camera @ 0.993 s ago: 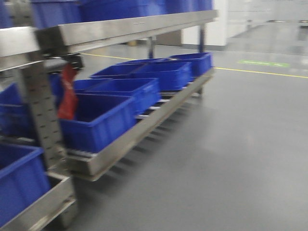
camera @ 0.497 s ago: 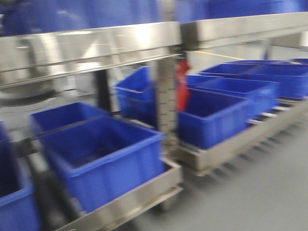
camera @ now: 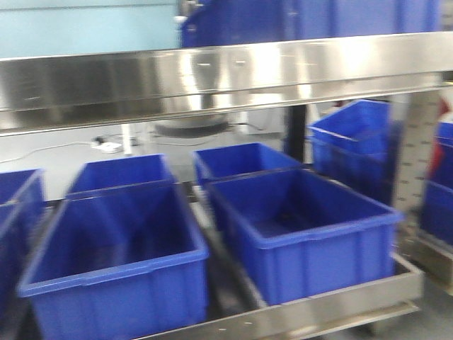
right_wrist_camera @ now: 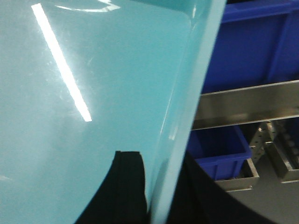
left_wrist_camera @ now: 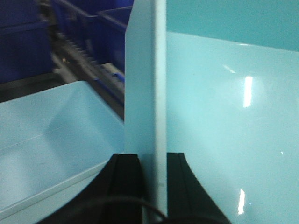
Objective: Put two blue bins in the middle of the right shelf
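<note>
Shelf rail [camera: 212, 78] now square ahead, view swung left; left gripper [left_wrist_camera: 152, 161], right gripper [right_wrist_camera: 161, 163] pinch pale bin [left_wrist_camera: 224, 102]

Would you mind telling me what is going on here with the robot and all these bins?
The robot is carrying a pale blue bin with both arms. The left gripper is clamped on one of its walls, and the right gripper pinches its rim. The front camera faces a steel shelf rack with dark blue bins standing on its lower level. The carried bin is held beside the rack and not yet set down on a shelf.
</note>
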Robot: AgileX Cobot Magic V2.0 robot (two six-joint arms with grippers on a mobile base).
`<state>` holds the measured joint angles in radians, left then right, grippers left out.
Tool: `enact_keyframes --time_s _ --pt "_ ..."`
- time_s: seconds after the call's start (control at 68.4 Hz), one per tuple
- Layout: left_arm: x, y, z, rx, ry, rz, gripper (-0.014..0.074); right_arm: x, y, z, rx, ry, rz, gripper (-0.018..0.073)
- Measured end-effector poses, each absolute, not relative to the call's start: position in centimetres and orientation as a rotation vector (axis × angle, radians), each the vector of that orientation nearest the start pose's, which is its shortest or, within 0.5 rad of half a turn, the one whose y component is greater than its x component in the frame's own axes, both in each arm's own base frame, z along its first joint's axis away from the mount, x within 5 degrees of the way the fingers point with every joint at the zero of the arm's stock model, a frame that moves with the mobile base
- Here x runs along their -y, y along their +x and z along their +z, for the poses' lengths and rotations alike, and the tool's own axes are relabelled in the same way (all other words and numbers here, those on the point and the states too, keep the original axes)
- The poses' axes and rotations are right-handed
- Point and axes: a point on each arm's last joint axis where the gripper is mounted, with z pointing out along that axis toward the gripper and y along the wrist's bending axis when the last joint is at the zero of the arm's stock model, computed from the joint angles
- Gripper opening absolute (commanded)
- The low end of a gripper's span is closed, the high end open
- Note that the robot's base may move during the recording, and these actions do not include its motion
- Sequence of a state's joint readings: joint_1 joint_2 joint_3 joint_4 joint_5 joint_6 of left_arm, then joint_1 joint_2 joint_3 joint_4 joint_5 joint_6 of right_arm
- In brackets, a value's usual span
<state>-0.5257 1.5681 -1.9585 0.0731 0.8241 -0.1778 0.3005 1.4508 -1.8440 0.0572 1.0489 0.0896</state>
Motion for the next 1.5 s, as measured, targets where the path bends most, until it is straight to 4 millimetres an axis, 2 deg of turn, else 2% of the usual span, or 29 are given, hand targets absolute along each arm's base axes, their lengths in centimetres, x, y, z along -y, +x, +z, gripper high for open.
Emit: enact_keyframes --time_s 1.505 --pt "16.43 29.30 50.94 -1.903 0.346 -0.388 -0.0111 -9.11 27.88 49.44 -2.141 -0.225 0.297 -0.0153"
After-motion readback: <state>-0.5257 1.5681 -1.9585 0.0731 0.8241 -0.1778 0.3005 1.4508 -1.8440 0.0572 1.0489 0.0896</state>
